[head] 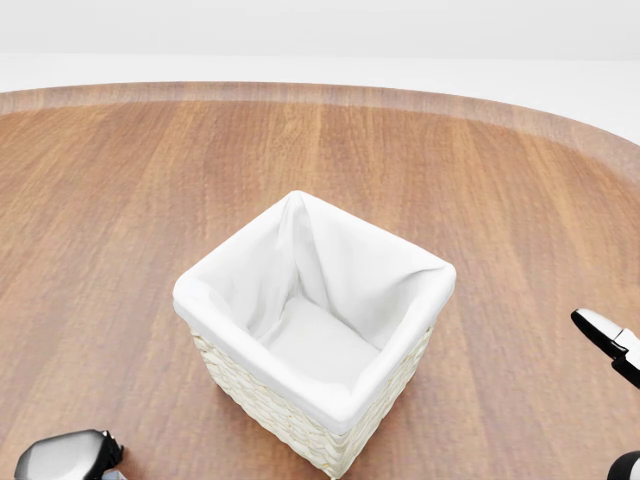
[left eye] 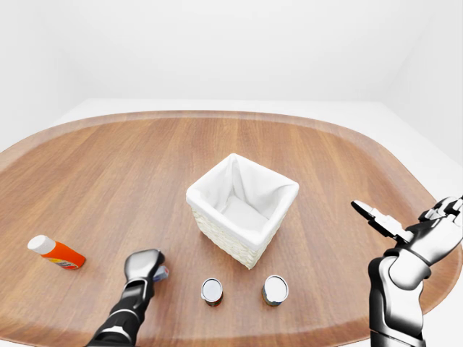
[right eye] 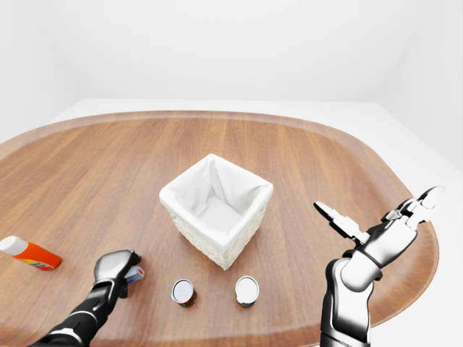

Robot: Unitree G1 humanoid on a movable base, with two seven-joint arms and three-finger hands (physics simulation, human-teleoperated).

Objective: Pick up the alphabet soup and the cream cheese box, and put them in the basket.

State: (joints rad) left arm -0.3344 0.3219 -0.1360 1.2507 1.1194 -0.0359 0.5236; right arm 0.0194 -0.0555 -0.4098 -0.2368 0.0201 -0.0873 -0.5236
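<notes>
— Where do we stand at the table [left eye: 145, 166]?

— We see the white-lined wicker basket [left eye: 242, 207] at the middle of the round wooden top, holding nothing. Near its near side stand two cans, upright, well apart from each other: one with a red label [right eye: 183, 293], which we take for the alphabet soup, and a plainer second can [right eye: 247, 290] to its right.

— And our left hand [right eye: 114, 267]?

— It is down at the tabletop, left of the cans, knuckles up, fingers curled over a small blue-and-white object [right eye: 134, 274] that peeks out at its right side. We take this for the cream cheese box, though too little shows to be sure, and we cannot tell whether the fingers truly clasp it.

— The right hand [left eye: 427, 233]?

— Raised above the table's right edge, fingers spread wide, holding nothing.

— Anything else?

— An orange bottle with a white cap [left eye: 56, 252] lies on its side at the far left, well apart from everything.
</notes>
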